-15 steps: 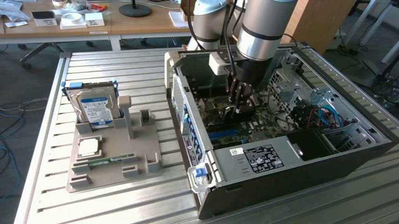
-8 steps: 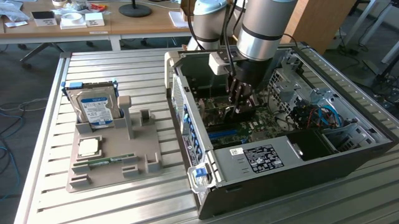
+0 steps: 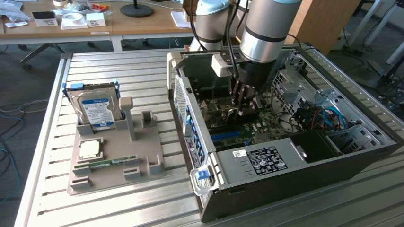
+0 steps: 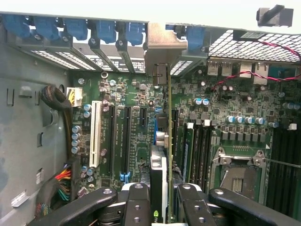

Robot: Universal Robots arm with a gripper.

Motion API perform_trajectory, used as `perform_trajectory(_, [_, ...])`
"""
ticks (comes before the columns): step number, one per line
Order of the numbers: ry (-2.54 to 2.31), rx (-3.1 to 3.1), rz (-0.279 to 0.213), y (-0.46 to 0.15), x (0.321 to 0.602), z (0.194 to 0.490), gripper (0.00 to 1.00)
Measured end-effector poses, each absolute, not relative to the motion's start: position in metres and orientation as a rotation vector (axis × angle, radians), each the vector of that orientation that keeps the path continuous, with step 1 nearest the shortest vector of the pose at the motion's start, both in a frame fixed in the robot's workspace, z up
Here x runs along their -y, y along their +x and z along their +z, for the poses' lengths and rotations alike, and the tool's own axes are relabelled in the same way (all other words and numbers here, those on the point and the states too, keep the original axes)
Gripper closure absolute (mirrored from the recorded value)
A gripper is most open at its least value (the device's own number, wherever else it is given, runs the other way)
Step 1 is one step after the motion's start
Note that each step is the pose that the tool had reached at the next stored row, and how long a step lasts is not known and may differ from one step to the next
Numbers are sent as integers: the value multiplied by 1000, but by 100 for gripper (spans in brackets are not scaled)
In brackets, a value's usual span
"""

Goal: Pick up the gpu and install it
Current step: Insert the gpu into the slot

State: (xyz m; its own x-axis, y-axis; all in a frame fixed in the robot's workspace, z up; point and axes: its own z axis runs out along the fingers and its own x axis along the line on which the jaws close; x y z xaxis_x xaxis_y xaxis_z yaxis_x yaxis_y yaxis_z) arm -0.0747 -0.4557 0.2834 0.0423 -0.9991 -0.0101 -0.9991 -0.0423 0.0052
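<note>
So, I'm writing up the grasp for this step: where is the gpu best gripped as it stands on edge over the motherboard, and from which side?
Across its two flat faces at the upper long edge, coming straight down through the open side of the case. The gpu stands on edge and thin, so only those faces give parallel surfaces; the pincer clamps it that way.

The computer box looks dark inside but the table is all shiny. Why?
Exterior view: light glances off the metal table, so its slats gleam, while the computer case's walls and the arm shade the motherboard. Wrist view: the board and the gpu between the fingers are evenly lit, and past the case's rear wall everything washes out white.
</note>
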Motion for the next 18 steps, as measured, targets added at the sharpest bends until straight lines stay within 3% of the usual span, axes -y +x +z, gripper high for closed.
perform_trajectory(18, [-2263,-2174,17,-76,456,283,73])
